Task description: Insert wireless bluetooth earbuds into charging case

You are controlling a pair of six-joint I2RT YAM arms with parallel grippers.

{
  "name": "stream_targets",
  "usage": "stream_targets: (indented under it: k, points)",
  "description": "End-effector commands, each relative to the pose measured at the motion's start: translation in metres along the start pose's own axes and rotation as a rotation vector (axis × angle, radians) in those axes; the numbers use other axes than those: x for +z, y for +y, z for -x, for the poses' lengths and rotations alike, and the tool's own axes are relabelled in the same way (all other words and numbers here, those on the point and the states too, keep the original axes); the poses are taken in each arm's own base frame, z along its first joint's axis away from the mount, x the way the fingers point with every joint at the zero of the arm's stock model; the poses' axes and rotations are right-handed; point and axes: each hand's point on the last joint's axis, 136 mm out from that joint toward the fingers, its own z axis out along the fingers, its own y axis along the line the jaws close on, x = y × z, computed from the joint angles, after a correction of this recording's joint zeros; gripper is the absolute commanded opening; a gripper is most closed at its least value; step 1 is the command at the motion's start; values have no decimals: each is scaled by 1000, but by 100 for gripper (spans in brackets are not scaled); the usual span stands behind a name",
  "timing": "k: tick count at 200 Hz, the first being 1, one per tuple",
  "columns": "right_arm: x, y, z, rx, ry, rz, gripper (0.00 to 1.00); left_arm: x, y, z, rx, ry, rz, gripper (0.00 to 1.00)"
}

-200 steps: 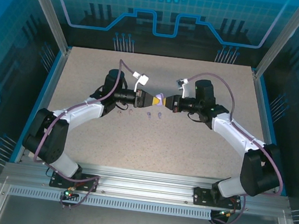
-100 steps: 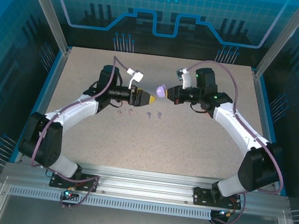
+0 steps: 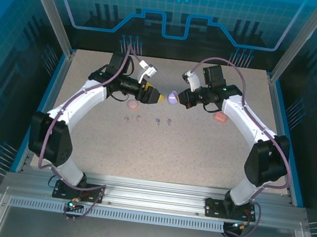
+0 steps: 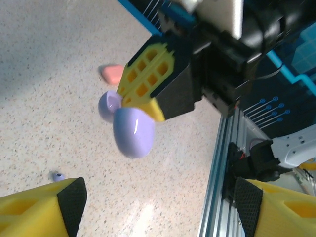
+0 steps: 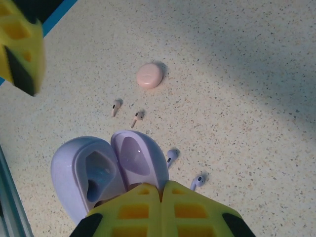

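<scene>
left gripper (image 3: 161,99) now clear of purple case (image 3: 173,98)

A speckled beige desk (image 3: 160,153) with a blue rim (image 3: 57,83); a slotted aluminium rail (image 3: 154,202) along its near edge; blue printed panels (image 3: 177,11) behind, between silver posts (image 3: 49,10).

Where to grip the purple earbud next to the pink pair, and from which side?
Likely top-down with the open left gripper: the purple earbud lies flat on the table, stem along the surface, so nothing is reachable from the side. Pinch across its bulb end, the thickest part. The right gripper holds the purple case.
</scene>
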Motion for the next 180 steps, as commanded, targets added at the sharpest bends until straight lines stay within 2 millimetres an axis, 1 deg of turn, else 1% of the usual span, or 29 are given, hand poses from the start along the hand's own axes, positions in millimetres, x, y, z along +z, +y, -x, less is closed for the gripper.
stream_targets:
  k: [1, 31, 52, 89, 144, 180]
  points:
    - [2, 13, 4, -63, 23, 42, 0, 3, 6, -20, -30, 104, 2, 79]
    - [10, 22, 4, -94, 42, 66, 0, 8, 9, -22, -38, 136, -9, 74]
    - [15, 31, 5, -119, 56, 83, 0, 14, 8, -22, -36, 149, -25, 73]
    - [22, 41, 3, -153, 80, 88, 0, 22, 6, -25, -36, 190, -47, 67]
    - [22, 45, 4, -164, 77, 86, 0, 22, 2, -25, -34, 190, -69, 57]
    - [22, 46, 5, -166, 73, 90, 0, 23, 3, -26, -40, 190, -76, 51]
